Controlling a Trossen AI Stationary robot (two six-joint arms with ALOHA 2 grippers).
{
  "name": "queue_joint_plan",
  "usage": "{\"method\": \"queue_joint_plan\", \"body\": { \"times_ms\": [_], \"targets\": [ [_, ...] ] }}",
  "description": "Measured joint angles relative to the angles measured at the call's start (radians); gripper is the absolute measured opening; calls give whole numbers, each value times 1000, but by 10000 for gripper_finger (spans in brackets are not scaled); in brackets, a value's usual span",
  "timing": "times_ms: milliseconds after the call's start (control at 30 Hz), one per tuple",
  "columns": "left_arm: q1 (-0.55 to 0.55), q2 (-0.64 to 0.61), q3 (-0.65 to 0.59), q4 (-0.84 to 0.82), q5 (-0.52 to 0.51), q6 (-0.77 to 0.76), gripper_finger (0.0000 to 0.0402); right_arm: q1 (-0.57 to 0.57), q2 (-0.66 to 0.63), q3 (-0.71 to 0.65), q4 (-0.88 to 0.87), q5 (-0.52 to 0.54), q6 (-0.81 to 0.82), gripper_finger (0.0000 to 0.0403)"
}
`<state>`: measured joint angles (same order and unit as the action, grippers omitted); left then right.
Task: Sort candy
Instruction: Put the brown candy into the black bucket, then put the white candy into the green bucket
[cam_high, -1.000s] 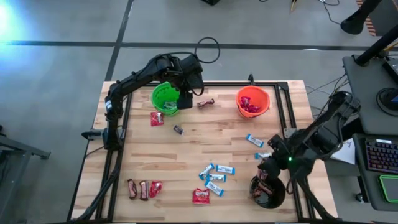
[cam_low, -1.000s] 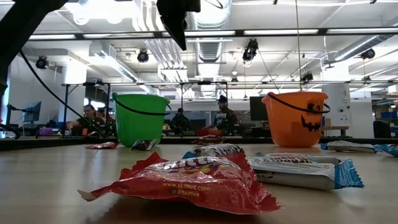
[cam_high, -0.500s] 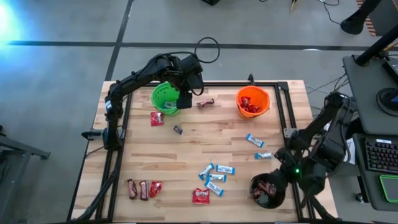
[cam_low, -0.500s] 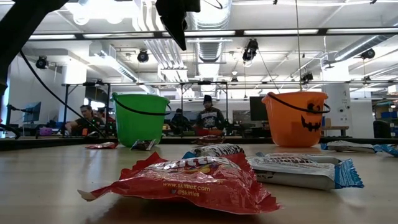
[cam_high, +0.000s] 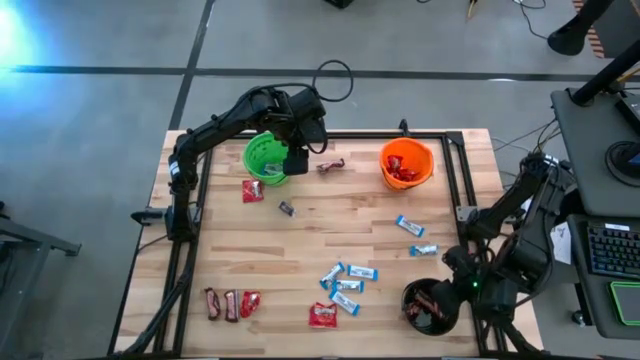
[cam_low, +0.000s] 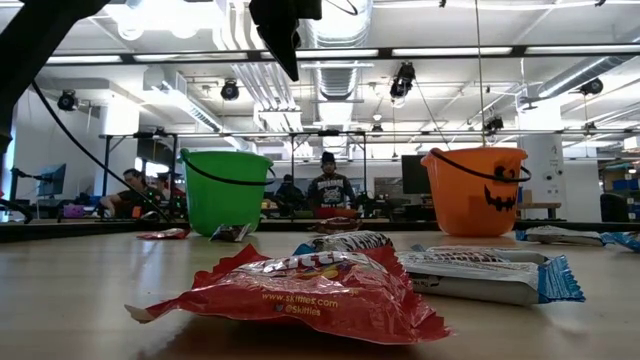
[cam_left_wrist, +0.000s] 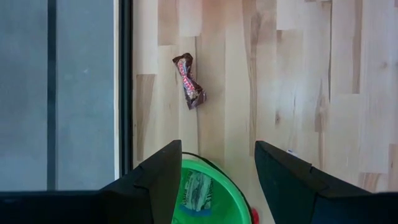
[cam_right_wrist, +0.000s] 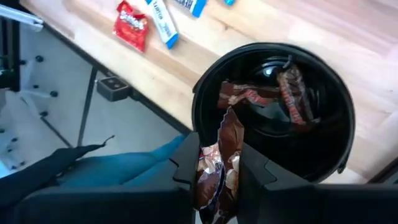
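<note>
Candy: dark brown bar (cam_right_wrist: 214, 171) clenched in right claw (cam_right_wrist: 216, 167) over black bucket (cam_right_wrist: 336, 124) | left claw (cam_left_wrist: 214, 180) released, hanging over green bucket (cam_left_wrist: 239, 205)

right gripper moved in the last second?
Yes. In the high view the right gripper, shut on a dark brown bar, has moved from the black bucket's far side to over its right part, mostly toward the table's near edge.

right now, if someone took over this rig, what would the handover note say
Right gripper: fingers shut on a dark brown bar, above the black bucket, not yet dropped.
Left gripper: fingers open, empty, over the green bucket.
Done: brown bars in the black bucket, red packets in the orange bucket, one sweet in the green.
Left: blue-and-white bars mid-table, red packets, brown bars at the near edge, a few sweets by the green bucket.
</note>
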<state>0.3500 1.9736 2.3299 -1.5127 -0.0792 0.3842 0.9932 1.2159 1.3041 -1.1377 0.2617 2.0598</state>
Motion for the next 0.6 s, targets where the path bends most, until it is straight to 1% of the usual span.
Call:
{"method": "queue_joint_plan", "body": {
  "times_ms": [167,300,433,600],
  "targets": [
    [0,0,0,0,0,0,185,0,16,0,-46,-6,43,67],
    [1,-1,0,-1,-16,0,185,0,22,0,-39,-18,43,89],
    [2,-1,0,-13,-48,0,185,0,23,0,-32,-70,43,115],
    [3,-1,0,-26,-53,0,185,-1,23,0,-32,-76,37,144]
  ]
}}
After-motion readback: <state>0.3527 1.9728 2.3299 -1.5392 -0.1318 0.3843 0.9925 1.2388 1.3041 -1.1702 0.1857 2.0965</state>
